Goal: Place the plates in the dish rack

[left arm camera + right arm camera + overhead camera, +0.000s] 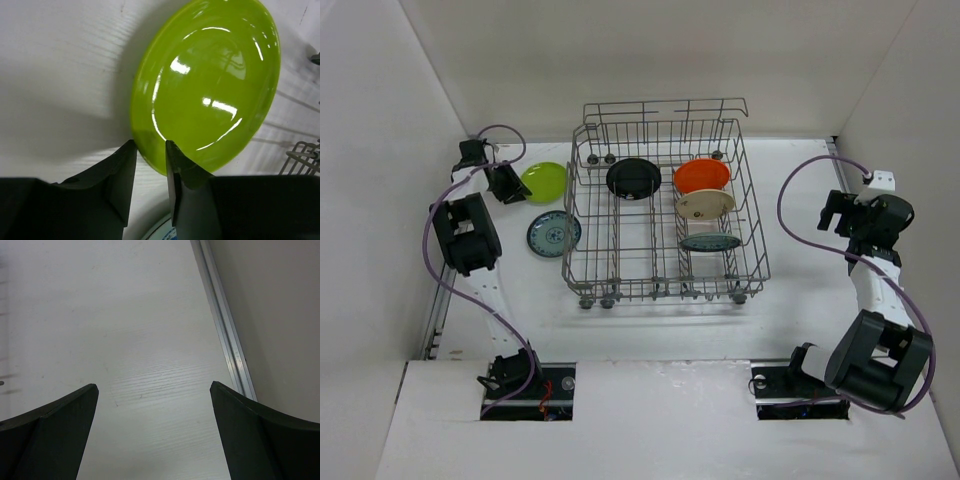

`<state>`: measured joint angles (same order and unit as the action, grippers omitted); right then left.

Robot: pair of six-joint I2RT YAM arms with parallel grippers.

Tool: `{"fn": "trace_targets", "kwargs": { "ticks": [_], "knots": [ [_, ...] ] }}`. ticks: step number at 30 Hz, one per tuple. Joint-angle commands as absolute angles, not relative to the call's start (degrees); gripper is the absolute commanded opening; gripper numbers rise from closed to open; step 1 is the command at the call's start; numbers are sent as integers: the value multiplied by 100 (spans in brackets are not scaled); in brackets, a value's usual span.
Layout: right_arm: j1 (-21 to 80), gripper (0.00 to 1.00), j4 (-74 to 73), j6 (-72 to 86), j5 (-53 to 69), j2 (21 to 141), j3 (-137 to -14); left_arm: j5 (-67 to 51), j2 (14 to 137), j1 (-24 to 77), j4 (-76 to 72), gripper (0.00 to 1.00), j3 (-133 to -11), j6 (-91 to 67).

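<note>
Bearing rack [665, 272], white table [650, 335], seemingly matte walls [620, 50]

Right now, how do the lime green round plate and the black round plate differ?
The lime green round plate lies on the white table, left of the grey wire dish rack; the black round plate sits inside that rack. The left gripper straddles the green plate's rim; no gripper is near the black one. Both are round and similar in size.
</note>
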<state>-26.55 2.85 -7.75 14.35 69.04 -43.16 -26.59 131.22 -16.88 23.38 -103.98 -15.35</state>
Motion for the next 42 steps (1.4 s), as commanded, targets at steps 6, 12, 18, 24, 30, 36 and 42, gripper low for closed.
{"fn": "trace_targets", "kwargs": {
  "ticks": [6,12,18,24,30,36,42],
  "knots": [
    [-2624,100,316,-817,1406,6926,-4597,-2760,13193,-1473,2189,11,-10714,-1565],
    [-2615,100,334,-826,1441,6900,-4570,-2207,12710,-1551,2180,4,-10512,-1284],
    [-2615,100,369,-826,1494,6873,-4535,-1601,11840,-1929,2022,2,-10301,-1029],
    [-2615,100,448,-826,1529,6812,-4483,-1301,10970,-2307,1776,3,-10257,-686],
    [-2615,100,545,-835,1573,6715,-4395,-950,10118,-2404,1644,3,-10441,-230],
    [-2632,100,606,-844,1679,6636,-4342,-370,9107,-1466,1082,5,-10301,1262],
    [-2624,100,677,-826,1775,6539,-4263,377,8246,317,424,6,-9705,3441]
  ]
}}
